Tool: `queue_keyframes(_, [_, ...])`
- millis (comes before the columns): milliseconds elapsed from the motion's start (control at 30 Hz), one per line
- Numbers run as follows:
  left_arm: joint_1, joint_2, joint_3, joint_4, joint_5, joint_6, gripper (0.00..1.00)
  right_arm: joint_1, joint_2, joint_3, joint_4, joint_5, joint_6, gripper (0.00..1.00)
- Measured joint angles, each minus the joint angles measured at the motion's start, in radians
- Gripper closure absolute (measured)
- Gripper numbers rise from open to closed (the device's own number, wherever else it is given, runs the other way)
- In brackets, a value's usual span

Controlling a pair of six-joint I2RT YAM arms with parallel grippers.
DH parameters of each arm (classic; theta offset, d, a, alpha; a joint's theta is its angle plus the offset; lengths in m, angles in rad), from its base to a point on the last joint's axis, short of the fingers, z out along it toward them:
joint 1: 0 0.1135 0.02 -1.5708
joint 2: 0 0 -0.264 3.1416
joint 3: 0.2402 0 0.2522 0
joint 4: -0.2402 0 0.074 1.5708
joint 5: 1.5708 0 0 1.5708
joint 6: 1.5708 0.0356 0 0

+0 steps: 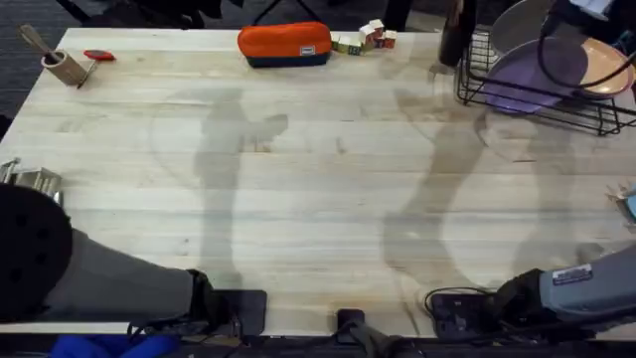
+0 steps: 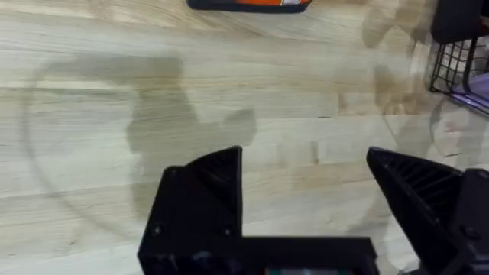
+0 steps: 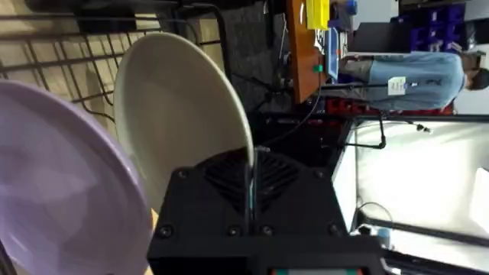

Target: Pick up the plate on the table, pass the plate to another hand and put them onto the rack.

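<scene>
Right pincer (image 3: 250, 195) clamped on plate (image 3: 183, 114) rim

Three plates (image 1: 542, 75), one rack (image 1: 477, 85)

I see the plate (image 3: 183, 130) standing on edge, pale grey-white, plain, with a shallow raised rim; its rim is pinched between the closed black fingers of the right hand (image 3: 250, 191). It stands just beside the larger purple plate (image 3: 61, 191), the two faces roughly parallel. In my overhead view the plate (image 1: 519, 22) shows at the rack (image 1: 477, 89), partly hidden. The rack is black thin wire, sitting at the far right corner of the tabletop (image 1: 318, 199), pale long planks, and also holds a peach plate (image 1: 606, 65).
</scene>
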Motion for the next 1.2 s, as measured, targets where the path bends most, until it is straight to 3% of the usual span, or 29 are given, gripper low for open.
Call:
queue_keyframes(367, [0.000,0.000,0.000,0.000,0.000,0.000,0.006,-0.011,0.000,0.000,-0.057,-0.015,-0.180,0.973])
queue_keyframes(500, [0.000,0.000,0.000,0.000,0.000,0.000,0.006,-0.019,0.000,0.001,-0.123,-0.019,-0.210,0.973])
queue_keyframes(900, [0.000,0.000,0.000,-0.023,0.000,-0.018,0.006,-0.017,0.039,0.024,-0.107,-0.037,-0.225,0.973])
queue_keyframes(1200, [0.000,0.000,0.000,-0.014,0.000,-0.019,0.008,-0.016,0.039,0.031,-0.101,-0.042,-0.228,0.840])
